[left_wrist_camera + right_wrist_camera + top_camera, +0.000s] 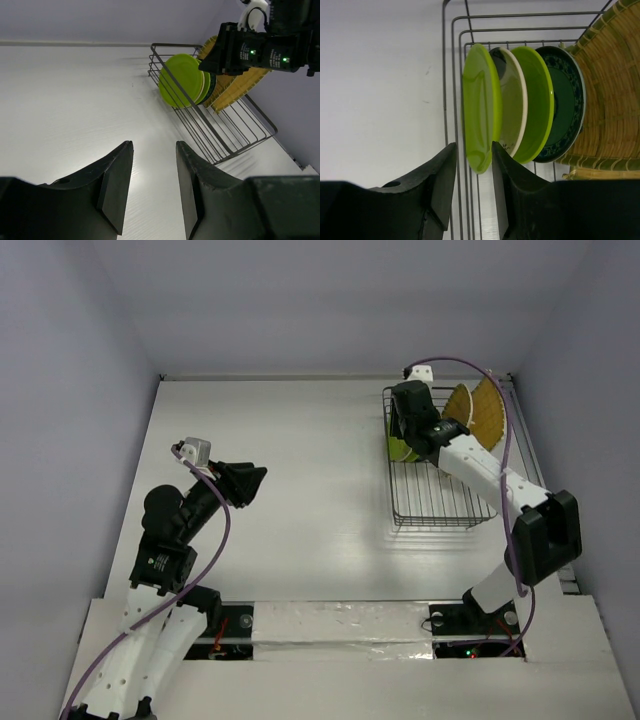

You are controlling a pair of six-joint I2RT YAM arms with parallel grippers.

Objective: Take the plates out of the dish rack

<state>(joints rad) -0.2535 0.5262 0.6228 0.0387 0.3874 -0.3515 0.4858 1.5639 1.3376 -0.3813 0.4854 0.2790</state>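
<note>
Right gripper [474, 149] is down at the rack, jaws parted, straddling the lower rim of the front lime-green plate [480, 115]. A sliver of daylight shows on one side of that rim, so no squeeze on it yet. The plate stands on edge, first in a tight row. Right behind it is a paler plate with a cream rim [512, 107], then another lime-green plate [538, 110], then a dark teal plate [567, 102]. The tan woven bamboo plates [612, 85] lean at the back.

From above, the dish rack [440, 502] sits on the right side of the white table [300, 460], with every plate bunched at its far end and the near half just bare wire. The right arm reaches forward over that near half.

Over on the other side, the left gripper [154, 146] hangs above the tabletop well apart from the rack, fingers spread wide with nothing between them, its camera looking across at the stacked plates
</note>
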